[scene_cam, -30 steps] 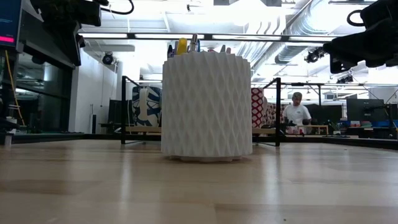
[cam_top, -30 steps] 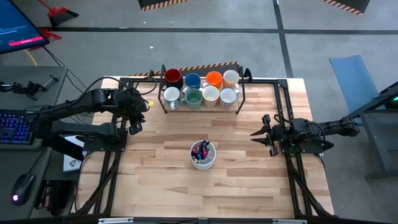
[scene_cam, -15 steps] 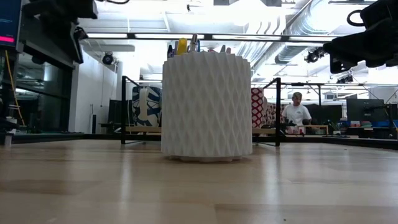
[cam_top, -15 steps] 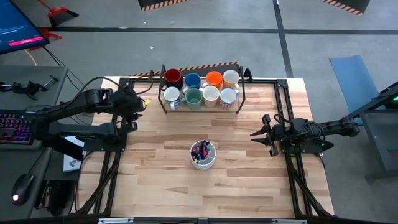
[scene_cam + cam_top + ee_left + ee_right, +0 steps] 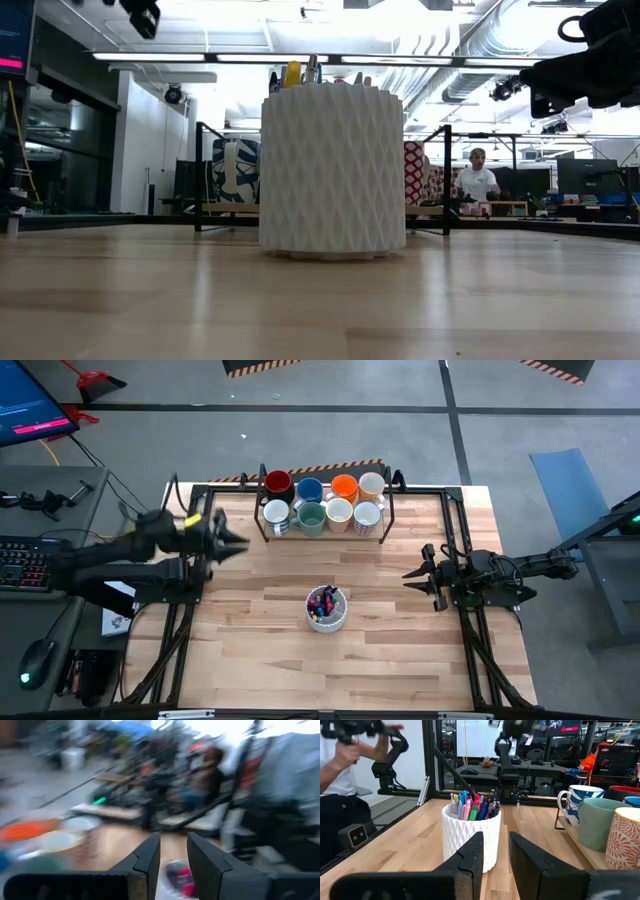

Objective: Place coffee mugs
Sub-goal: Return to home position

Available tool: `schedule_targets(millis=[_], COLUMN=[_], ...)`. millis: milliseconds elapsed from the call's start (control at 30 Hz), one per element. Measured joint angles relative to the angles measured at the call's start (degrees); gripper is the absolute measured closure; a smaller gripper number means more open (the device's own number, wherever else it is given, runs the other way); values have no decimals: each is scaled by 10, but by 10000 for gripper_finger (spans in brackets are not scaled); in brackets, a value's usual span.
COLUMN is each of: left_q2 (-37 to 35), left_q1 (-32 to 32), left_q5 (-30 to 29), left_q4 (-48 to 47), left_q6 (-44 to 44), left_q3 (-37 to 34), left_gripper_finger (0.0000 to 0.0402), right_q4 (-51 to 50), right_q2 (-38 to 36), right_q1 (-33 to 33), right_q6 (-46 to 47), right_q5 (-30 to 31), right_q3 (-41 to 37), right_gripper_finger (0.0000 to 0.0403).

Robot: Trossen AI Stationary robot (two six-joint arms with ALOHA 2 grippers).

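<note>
**Eight mugs racked at the far edge, both grippers empty**

All the coffee mugs stand upright, mouths up, in a black wire rack (image 5: 391,500) at the middle of the table's far edge. The rack's long side runs left to right, and the mugs sit in two rows of four along it.

- **Back row, left to right:** the dark red mug (image 5: 278,483), the blue mug (image 5: 309,489), the orange mug (image 5: 344,487) and a cream mug (image 5: 371,485).
- **Front row, left to right:** a white mug (image 5: 276,514), the green mug (image 5: 311,516), a second white mug (image 5: 339,512) and a patterned mug (image 5: 366,515).

In the right wrist view the second white mug shows an orange leaf-like print. A blue-and-white printed mug farther along the row turns its handle away from the rack. No lettering can be read on any of them.

Nearer the front of the wooden table (image 5: 400,660), well apart from the rack, stands a white faceted pen cup (image 5: 332,170) full of coloured pens (image 5: 470,807).

The left gripper (image 5: 173,840) hangs over the table's left edge, level with the rack's front and pointing toward it. It is badly blurred, but its fingers show a narrow gap with nothing between them. The right gripper (image 5: 496,840) hovers at the table's right edge, aimed across at the pen cup. Its fingers are likewise slightly parted and empty.

A monitor (image 5: 30,405) beside the table at far left shows a red bar whose text is too small to read. A person (image 5: 478,180) sits in the room beyond.
</note>
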Motion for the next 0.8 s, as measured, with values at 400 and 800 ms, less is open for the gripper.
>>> schedule_targets(millis=[400,800], left_q2=[-137,-227], left_q1=[-81,-82], left_q5=[53,83], left_q4=[237,195], left_q6=[-11,3], left_q3=[-252,-309], left_gripper_finger=[314,314], right_q4=[0,0], right_q2=[0,0], right_q1=[0,0], right_q6=[0,0], right_q5=[0,0], right_q3=[0,0], right_gripper_finger=[327,327])
